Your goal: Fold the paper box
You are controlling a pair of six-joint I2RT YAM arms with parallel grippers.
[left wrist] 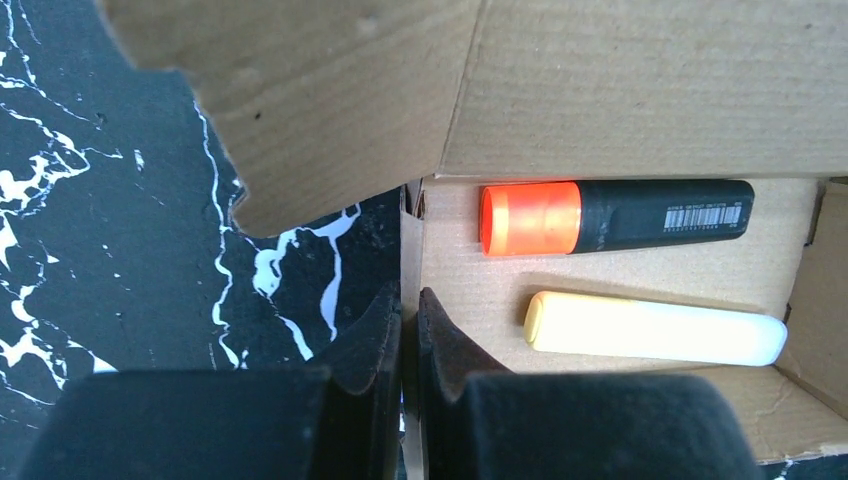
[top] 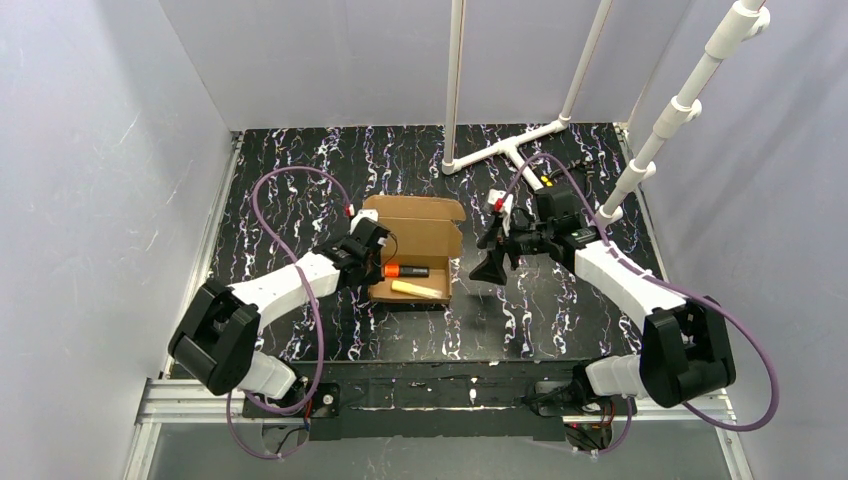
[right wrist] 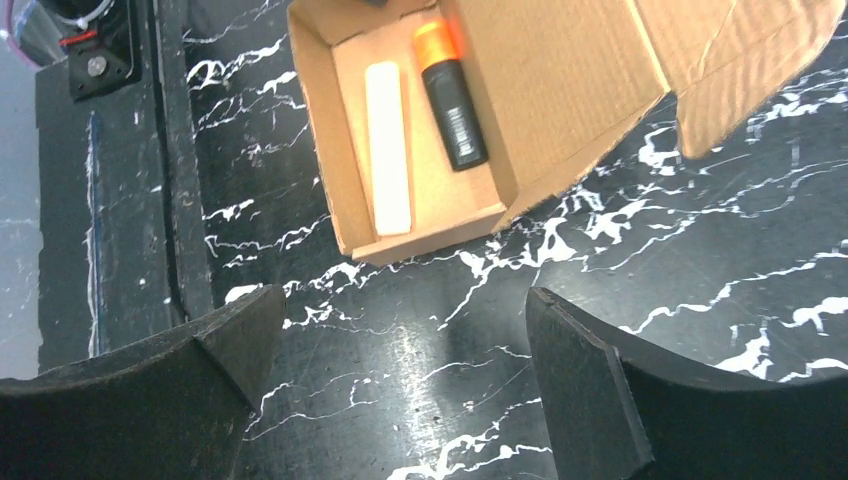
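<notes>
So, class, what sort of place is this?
Probably a robot lab work cell: plain pale screen walls enclose a black white-veined tabletop, with a white plastic pipe frame and white-and-black robot arms, left and right.

The right tool [right wrist: 400,310] gapes wide above the counter [right wrist: 700,300]; beyond, the open paper box [right wrist: 560,80] holds a yellow marker [right wrist: 388,150] beside an orange-capped marker [right wrist: 455,110]

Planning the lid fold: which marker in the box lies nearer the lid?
The black marker with the orange cap; the yellow marker lies beyond it, farther from the lid.
</notes>
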